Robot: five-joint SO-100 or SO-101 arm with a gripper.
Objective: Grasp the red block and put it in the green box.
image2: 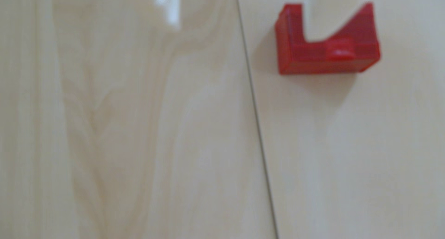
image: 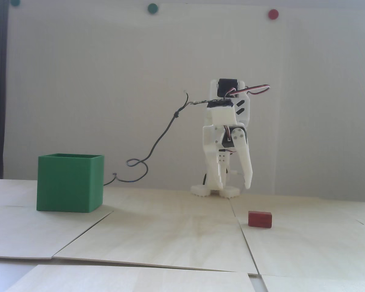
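The red block (image: 259, 219) lies on the pale wooden table, right of centre in the fixed view. The white gripper (image: 231, 185) hangs behind it and a little to its left, pointing down, open, its tips a few centimetres above the table and nothing between them. The green box (image: 70, 187) stands far to the left, open at the top. In the wrist view the red block (image2: 327, 53) sits at the upper right, and a blurred white fingertip (image2: 322, 17) covers its top middle. The other fingertip (image2: 168, 10) is a white blur at the top, left of a seam in the table.
The table is made of plywood sheets (image: 158, 231) with seams and raised edges. A black cable (image: 158, 140) loops from the arm down behind the green box. The arm's base (image: 214, 191) stands at the back. Round magnets (image: 273, 13) dot the white wall.
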